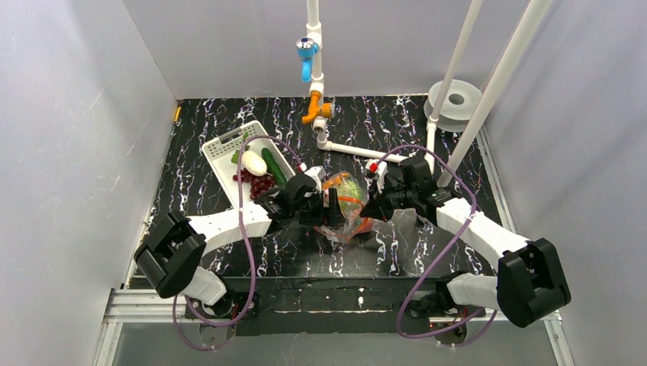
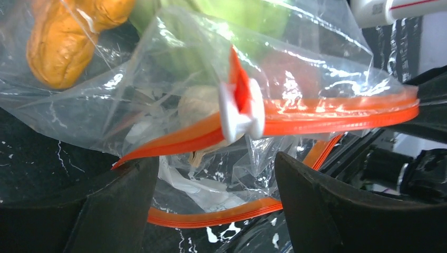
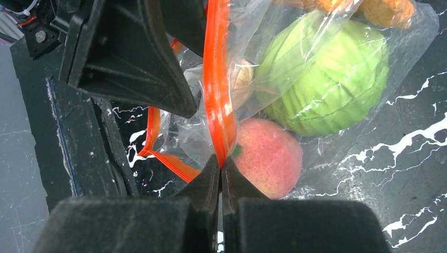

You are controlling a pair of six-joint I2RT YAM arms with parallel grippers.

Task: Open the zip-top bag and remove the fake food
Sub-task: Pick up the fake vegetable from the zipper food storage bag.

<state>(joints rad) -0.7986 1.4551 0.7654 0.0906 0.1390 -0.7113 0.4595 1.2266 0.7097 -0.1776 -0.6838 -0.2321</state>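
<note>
On zip-top bag (image 3: 217,79), right tool (image 3: 221,166) tight

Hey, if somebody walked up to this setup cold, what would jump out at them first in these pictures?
The clear bag in the middle, its orange strip pinched in the shut right gripper. The open left gripper faces the white slider. Inside the bag sit a green vegetable and a peach; a white basket at back left holds more toys.

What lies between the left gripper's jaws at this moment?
The orange zip strip and white slider of the zip-top bag, in the open gap; the left wrist view shows it.
</note>
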